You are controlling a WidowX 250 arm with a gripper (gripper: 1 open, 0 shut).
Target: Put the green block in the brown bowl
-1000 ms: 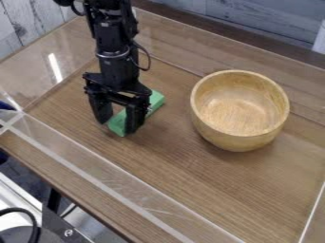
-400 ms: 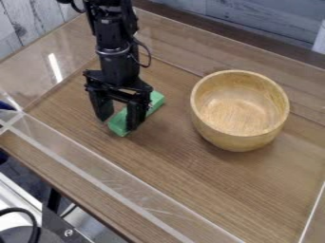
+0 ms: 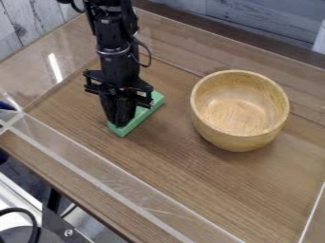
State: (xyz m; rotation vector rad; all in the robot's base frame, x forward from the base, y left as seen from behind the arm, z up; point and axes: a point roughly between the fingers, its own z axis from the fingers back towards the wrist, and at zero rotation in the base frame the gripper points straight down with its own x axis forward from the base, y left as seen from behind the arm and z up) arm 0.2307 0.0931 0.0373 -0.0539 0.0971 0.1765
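A clear plastic barrier [image 3: 76, 161] runs along the near edge of the wooden desk [image 3: 191, 190], with bare wood behind it. Farther back and to the left, the gripper [image 3: 124, 112] points straight down with its jaws drawn nearly together on the green block [image 3: 137, 115], which lies flat on the desk at the fingertips. The block looks small, stiff and light, probably easy to lift; its matte faces should not slip much, and a pinch across the narrow width near the middle seems the sensible hold. To the right, well apart from the block, sits the brown bowl [image 3: 240, 110], empty, thick-walled and much wider than the block. Open desk lies between the two, though the bowl's raised rim would have to be cleared.
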